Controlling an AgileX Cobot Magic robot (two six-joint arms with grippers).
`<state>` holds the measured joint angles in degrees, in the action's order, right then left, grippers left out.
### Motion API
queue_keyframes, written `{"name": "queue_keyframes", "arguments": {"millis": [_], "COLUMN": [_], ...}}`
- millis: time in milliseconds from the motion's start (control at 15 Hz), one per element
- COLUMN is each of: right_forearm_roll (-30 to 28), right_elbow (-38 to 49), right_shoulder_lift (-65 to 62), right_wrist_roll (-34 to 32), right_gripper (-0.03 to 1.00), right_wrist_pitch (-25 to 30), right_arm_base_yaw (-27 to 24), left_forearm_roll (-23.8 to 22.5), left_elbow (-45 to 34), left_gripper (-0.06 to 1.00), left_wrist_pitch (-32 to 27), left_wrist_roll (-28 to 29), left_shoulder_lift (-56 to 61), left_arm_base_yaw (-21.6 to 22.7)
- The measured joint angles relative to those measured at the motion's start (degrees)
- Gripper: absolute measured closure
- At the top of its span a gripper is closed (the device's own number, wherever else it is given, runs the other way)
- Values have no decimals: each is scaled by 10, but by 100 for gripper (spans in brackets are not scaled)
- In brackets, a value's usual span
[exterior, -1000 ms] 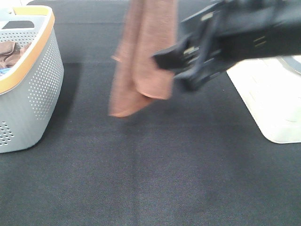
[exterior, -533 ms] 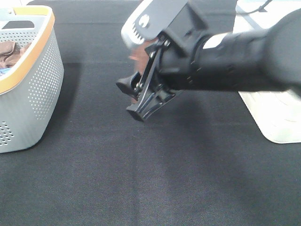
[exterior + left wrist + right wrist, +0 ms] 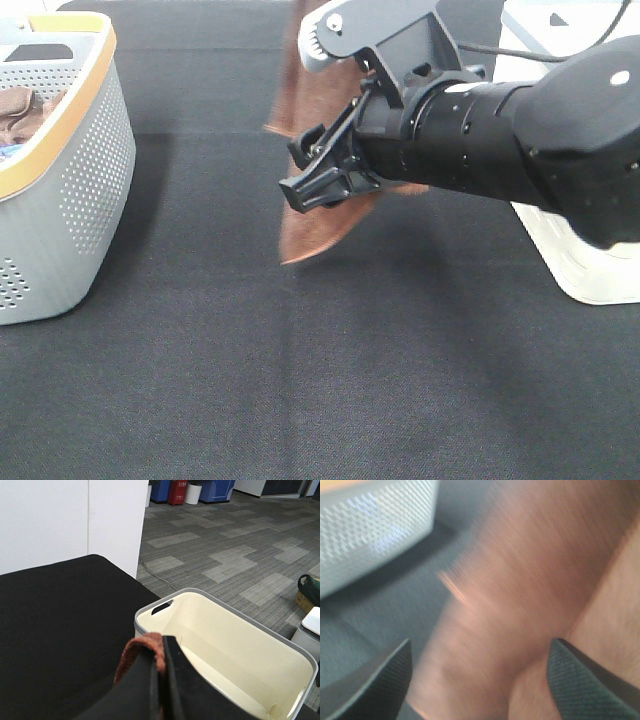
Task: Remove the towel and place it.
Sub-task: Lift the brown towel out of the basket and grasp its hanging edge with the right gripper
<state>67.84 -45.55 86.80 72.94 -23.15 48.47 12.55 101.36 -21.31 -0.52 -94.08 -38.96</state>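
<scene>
A black fabric-covered table [image 3: 300, 380] is filling the high view, with a grey perforated plastic basket with an orange rim [image 3: 92, 170] sitting at its left edge and a white open plastic bin standing at its right edge. The reddish-brown microfibre towel [image 3: 318, 228] is hanging in the air above the table, nearer the far edge and about midway between the left and right edges, its lowest corner pointing down. The left tool [image 3: 161, 652] is pinching a fold of the towel from the side, its jaws fully closed on the cloth. The right tool [image 3: 300, 168] is reaching in from the right edge with its jaws spread wide, gripping nothing; the towel is hanging just between its fingers [image 3: 375, 680], blurred.
</scene>
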Motion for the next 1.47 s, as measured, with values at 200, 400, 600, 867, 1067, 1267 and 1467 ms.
{"name": "queue_keyframes", "arguments": {"millis": [200,400,600,867,1067,1267,1467], "right_forearm_roll": [89,143,159,191,224,235,238], "right_elbow": [0,0,0,0,0,0,0], "right_shoulder_lift": [0,0,0,0,0,0,0], "right_wrist_roll": [71,105,119,150,175,184,189], "right_gripper": [25,25,25,25,25,25,27], "right_wrist_pitch": [-16,-45,-62,-96,-106,-107,-107], "right_arm_base_yaw": [0,0,0,0,0,0,0], "left_forearm_roll": [-2,-5,-5,-18,-20,-20,-14], "left_elbow": [0,0,0,0,0,0,0], "left_gripper": [94,94,94,94,94,94,94], "left_wrist_pitch": [0,-1,-3,-4,-4,-4,-4], "left_wrist_roll": [0,0,0,0,0,0,0], "left_shoulder_lift": [3,3,3,3,3,3,3], "left_arm_base_yaw": [0,0,0,0,0,0,0]}}
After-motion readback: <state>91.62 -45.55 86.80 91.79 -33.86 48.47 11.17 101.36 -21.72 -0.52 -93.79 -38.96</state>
